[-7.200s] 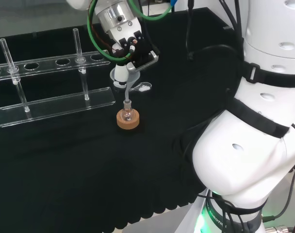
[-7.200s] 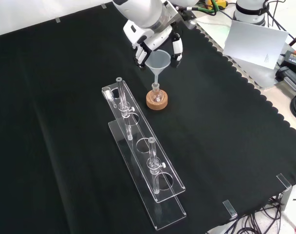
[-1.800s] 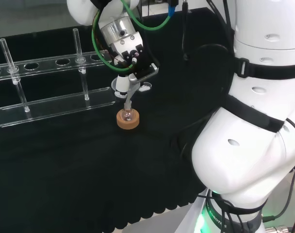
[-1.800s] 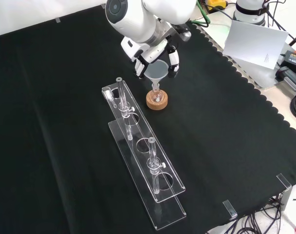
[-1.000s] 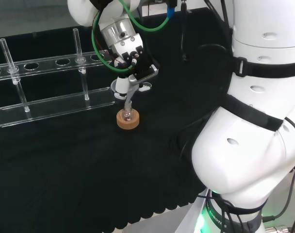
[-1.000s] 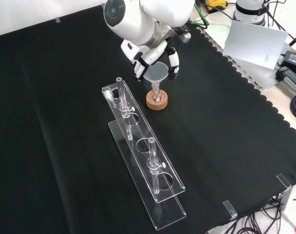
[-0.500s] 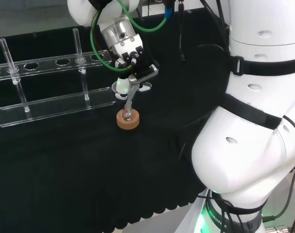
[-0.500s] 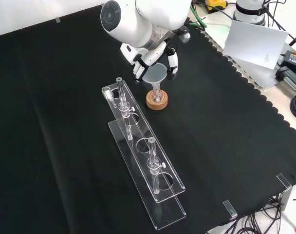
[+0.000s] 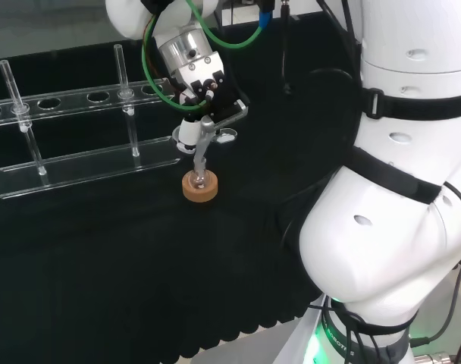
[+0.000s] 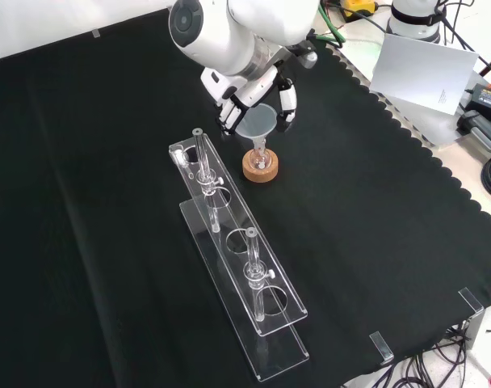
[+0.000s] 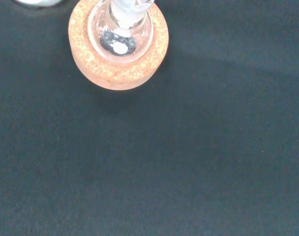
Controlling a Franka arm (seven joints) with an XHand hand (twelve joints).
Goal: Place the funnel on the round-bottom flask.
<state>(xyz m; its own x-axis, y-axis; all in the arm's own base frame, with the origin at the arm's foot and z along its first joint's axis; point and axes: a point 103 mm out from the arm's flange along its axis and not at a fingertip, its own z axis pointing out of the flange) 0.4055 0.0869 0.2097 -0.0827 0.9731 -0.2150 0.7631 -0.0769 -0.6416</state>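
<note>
A small clear round-bottom flask (image 10: 261, 160) sits on a cork ring (image 10: 260, 167) in the middle of the black cloth; the cork ring (image 9: 200, 187) and the flask (image 9: 199, 179) are also seen from behind. A clear funnel (image 10: 257, 126) is tilted, its stem reaching down into the flask's neck. The hand (image 10: 244, 94) is just above, fingers curled round the funnel's cone. From behind, the hand (image 9: 203, 87) holds the funnel (image 9: 202, 149) by its top. Close up, the flask (image 11: 120, 34) rests in its cork ring (image 11: 118, 61).
A long clear tube rack (image 10: 237, 267) lies left of the cork ring in the front view, with two clear posts and empty holes. The same rack (image 9: 86, 159) lies at the left in the head view. Open cloth (image 10: 367, 226) spreads to the right in the front view.
Over seven seconds the hand has come down with the funnel, whose stem now reaches the flask's neck. In the last second the funnel tilted a little; otherwise little has moved.
</note>
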